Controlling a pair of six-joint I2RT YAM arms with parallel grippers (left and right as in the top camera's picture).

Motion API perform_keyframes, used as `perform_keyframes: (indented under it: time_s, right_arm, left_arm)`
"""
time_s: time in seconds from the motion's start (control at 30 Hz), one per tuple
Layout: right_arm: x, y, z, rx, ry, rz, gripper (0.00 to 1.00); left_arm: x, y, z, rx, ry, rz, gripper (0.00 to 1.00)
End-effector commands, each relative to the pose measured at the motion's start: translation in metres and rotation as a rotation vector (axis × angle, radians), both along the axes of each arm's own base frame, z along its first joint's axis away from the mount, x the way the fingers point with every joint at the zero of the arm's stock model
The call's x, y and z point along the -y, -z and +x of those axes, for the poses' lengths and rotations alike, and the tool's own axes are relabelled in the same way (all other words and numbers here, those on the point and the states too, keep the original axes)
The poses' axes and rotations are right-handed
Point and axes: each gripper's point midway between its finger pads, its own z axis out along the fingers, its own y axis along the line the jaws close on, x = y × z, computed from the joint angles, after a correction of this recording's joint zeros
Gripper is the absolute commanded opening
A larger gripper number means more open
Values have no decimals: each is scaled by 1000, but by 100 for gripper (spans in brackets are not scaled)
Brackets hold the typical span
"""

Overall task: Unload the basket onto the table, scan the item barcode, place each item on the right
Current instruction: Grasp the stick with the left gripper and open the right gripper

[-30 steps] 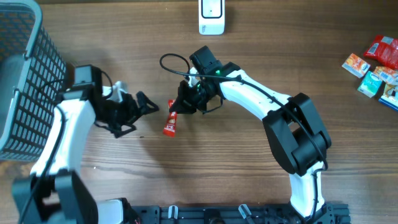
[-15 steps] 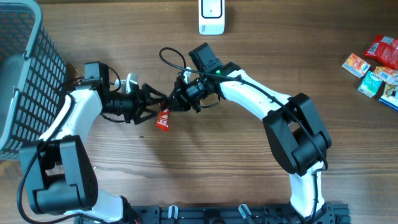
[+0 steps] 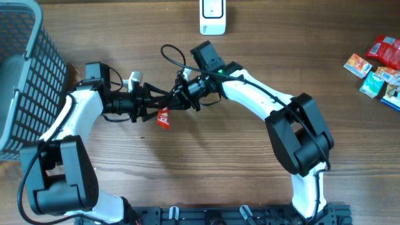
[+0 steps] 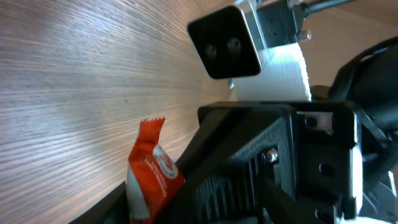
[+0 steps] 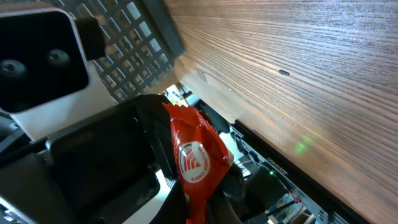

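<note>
My right jaws are closed tight on one end of the red packet [image 3: 164, 117], left of the middle of the overhead frame. The packet hangs clear of the bench [image 3: 206, 162], tilted, and its free end points toward the lower edge of the frame. In the right wrist view it rises from between my fingers, showing a round white logo.

My left jaws meet the right ones at the same spot, reaching in from the left. They sit right against the packet. In the left wrist view the packet is at the lower left, beside one dark finger. I cannot tell whether these jaws actually grip it or only flank it.

The white scanner [image 3: 212, 17] stands at the top centre, well apart from the packet. A grey basket [image 3: 25, 75] fills the upper left corner. A few small colourful packets [image 3: 378, 65] lie at the upper right.
</note>
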Motion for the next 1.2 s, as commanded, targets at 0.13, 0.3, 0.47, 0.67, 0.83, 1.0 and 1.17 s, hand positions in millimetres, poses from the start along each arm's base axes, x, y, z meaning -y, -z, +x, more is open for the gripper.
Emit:
perform_keyframes:
  time_s: [0.13,0.3,0.47,0.67,0.83,1.0,1.17]
  right_arm:
    - [9,-17,19,75,37,29,4]
    - [22,-14,34,100,73,21,4]
    - [25,-5,34,106,83,-3,4]
    - [23,-13,32,79,72,35,4]
    - [19,-23,31,65,59,81,4]
    - [17,-29,31,56,50,108,4]
    - [17,-29,30,56,49,108,4]
  left_arm:
    - [8,-14,-5,-24,11,-115,45]
    - [9,-15,-5,-26,11,-123,45]
    - [11,-25,-4,-8,17,-183,45]
    - [11,-25,-4,-7,17,-182,45]
    - [11,-24,-2,0,17,-176,40]
    - [11,-24,-2,3,17,-174,31]
    - [11,-24,-2,-5,14,-175,13]
